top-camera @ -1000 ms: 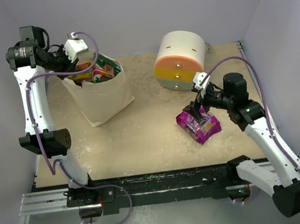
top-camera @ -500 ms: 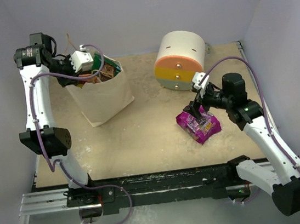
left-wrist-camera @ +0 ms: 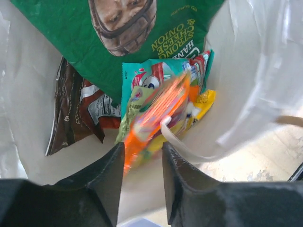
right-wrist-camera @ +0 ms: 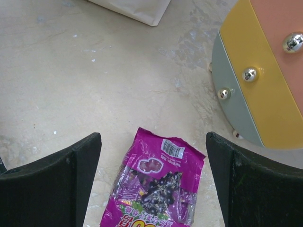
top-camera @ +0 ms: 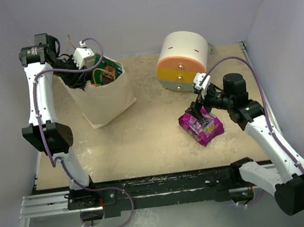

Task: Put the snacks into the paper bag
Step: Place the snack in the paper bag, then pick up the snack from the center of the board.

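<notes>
From the top camera, the paper bag stands upright by the far left corner of the table, its mouth open. The left gripper reaches down into that mouth, among a green packet and other wrappers. The purple packet lies flat on the right half of the table, nearer its right edge. It sits just in front of the round drawer unit, which stands at the far edge. The right gripper hangs over the packet's far end.

The left wrist camera looks down inside the paper bag. The left gripper has its jaws a little apart, with nothing clamped between them. A blurred orange packet lies just past the tips, and whether it touches a finger cannot be told. Around it are the green packet, a brown chip bag, a teal packet and a yellow box.

In the right wrist view, the right gripper is spread wide, one finger on each side of the purple packet, gripping nothing. The drawer unit shows at the right, and a bottom corner of the paper bag shows at the top.
</notes>
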Robot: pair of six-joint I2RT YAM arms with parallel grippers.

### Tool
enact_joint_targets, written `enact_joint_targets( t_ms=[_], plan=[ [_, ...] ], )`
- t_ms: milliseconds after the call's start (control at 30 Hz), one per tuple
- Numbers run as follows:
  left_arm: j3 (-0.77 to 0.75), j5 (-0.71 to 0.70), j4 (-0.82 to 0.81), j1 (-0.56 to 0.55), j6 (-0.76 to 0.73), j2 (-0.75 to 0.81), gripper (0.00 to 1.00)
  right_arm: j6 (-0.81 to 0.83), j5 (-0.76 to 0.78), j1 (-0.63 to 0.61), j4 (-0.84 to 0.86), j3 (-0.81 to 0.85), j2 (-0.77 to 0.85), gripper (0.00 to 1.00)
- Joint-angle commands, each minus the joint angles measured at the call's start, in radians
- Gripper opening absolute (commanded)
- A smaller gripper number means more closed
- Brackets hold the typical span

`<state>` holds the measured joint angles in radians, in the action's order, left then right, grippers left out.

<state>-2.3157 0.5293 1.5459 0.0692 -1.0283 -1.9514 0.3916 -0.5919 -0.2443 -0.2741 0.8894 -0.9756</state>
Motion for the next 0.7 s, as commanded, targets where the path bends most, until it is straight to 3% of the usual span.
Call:
enact_joint_targets(
  t_ms=[0, 300, 500, 667],
  plan=[
    [-0.066, 0.061, -0.032, -0.005, 0.081, 0.038, 0.44, 0.009, 0.013, 0.005, 0.047, -0.009, -0.008, 0.93],
    [0.044, -0.013, -0.244, -0.005, 0.169, 0.198, 0.76, 0.02, 0.054, 0.005, 0.049, -0.016, -0.033, 0.94],
    [0.252, -0.129, -0.46, -0.005, 0.242, 0.405, 0.99, 0.069, 0.166, 0.005, -0.086, 0.048, -0.129, 0.94],
    [0.487, -0.21, -0.66, -0.004, 0.32, 0.622, 0.99, 0.077, 0.301, 0.005, -0.17, 0.077, -0.202, 0.93]
  ],
)
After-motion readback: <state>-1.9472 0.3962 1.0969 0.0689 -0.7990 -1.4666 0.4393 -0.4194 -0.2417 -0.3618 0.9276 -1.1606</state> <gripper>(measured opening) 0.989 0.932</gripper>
